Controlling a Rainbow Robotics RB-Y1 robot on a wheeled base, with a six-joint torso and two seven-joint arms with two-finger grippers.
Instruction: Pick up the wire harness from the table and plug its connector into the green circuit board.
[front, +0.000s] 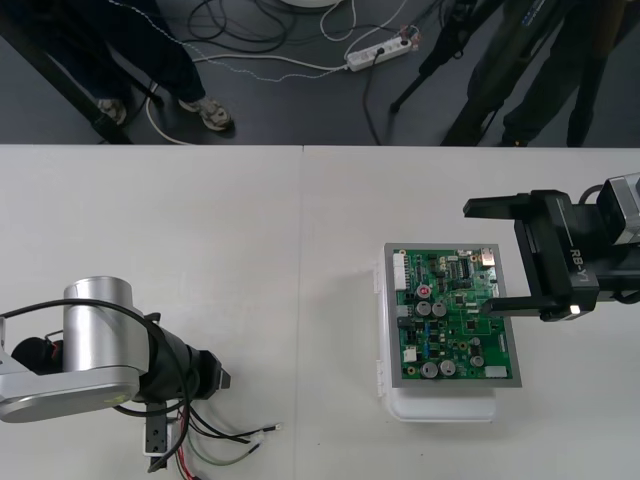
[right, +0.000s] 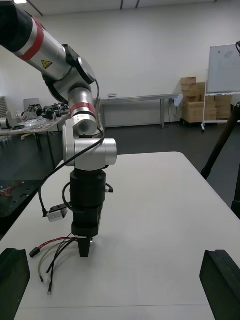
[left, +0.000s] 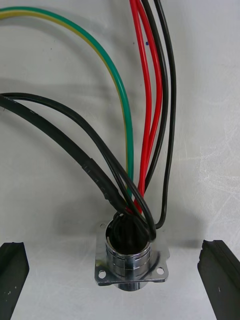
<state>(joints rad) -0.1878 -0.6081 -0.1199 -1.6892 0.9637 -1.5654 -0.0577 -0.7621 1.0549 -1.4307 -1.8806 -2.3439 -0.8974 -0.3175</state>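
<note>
Pale table: lower left, the left gripper stands wide open astride the socket of the wire harness; at right, the right gripper gapes over the green circuit board.

The fingers of my left gripper look matt black plastic either side of the socket, which is polished shiny metal, its wires glossy-sheathed, on the smooth matt desk.

light: bright, even | shadows: soft, beside socket | glare: faint on table
</note>
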